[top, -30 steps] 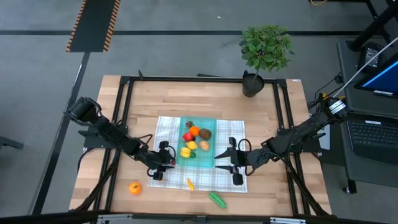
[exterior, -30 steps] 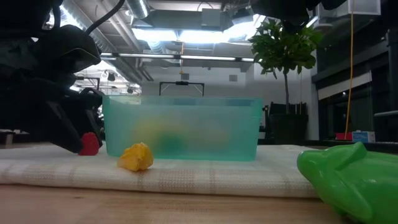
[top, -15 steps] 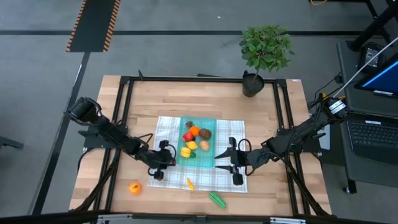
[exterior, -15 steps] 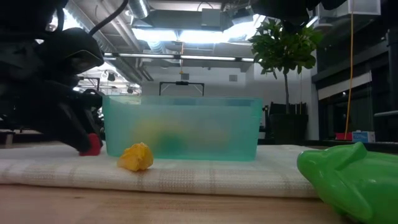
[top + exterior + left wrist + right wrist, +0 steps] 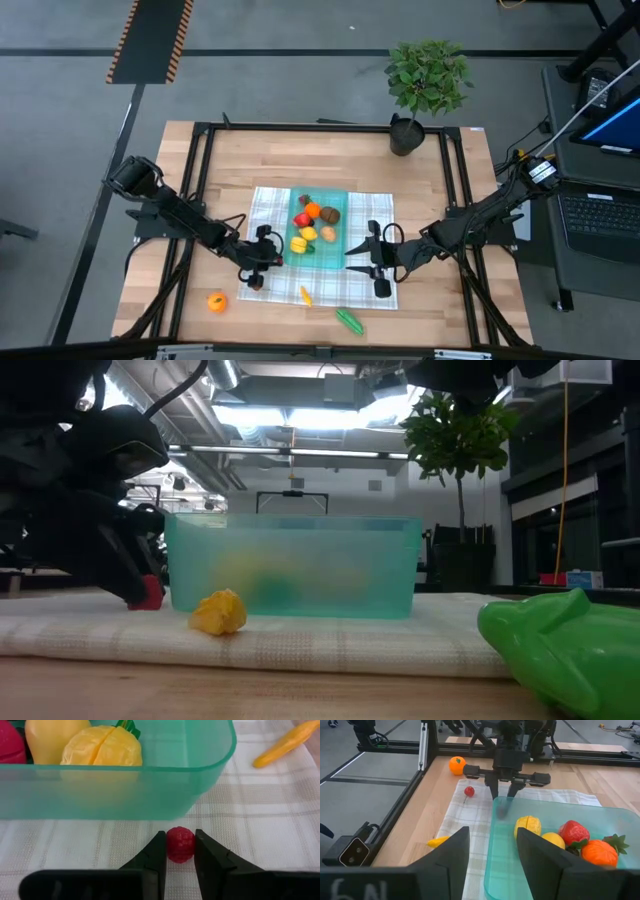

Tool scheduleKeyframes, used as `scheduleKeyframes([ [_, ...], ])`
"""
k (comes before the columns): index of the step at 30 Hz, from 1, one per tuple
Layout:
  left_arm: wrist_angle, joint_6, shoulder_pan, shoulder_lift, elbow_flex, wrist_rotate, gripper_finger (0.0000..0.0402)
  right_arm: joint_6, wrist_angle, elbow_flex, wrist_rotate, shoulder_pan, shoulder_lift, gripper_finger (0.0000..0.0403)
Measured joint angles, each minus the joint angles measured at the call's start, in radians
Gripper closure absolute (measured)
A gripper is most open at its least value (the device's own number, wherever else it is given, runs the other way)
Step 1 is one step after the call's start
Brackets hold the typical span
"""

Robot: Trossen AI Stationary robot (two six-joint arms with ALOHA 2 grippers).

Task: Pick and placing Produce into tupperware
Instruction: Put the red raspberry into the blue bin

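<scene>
Beside the tupperware's [image 5: 115, 785] long wall, on the checked cloth [image 5: 260, 820], I had a small red berry [image 5: 180, 844] pinched between the left gripper's [image 5: 180, 851] fingers, resting on the cloth near its left edge. Inside the teal container I saw a yellow piece [image 5: 102, 746], a red strawberry [image 5: 574, 832] and an orange fruit [image 5: 600, 854]. A yellow-orange piece [image 5: 305, 295] lay on the cloth toward the table's front edge, a green vegetable [image 5: 349, 320] just past the cloth's front edge, and an orange [image 5: 216, 301] on bare wood near the front-left corner. My right gripper [image 5: 375, 262] waited at the container's right side, fingers parted and empty.
</scene>
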Motion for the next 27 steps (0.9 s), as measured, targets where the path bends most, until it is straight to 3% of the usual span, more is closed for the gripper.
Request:
scheduleKeyframes([
  [9, -0.088, -0.017, -0.004, -0.128, 0.0, 0.06, 0.0335, 0.0, -0.007, 0.0, 0.0, 0.0, 0.0, 0.0237],
  [23, -0.369, -0.006, -0.021, -0.477, 0.0, 0.041, 0.0336, 0.0, -0.009, 0.0, 0.0, 0.0, 0.0, 0.0237],
  [27, -0.447, 0.011, -0.021, -0.571, 0.0, -0.005, 0.0336, 0.0, -0.009, 0.0, 0.0, 0.0, 0.0, 0.0237],
])
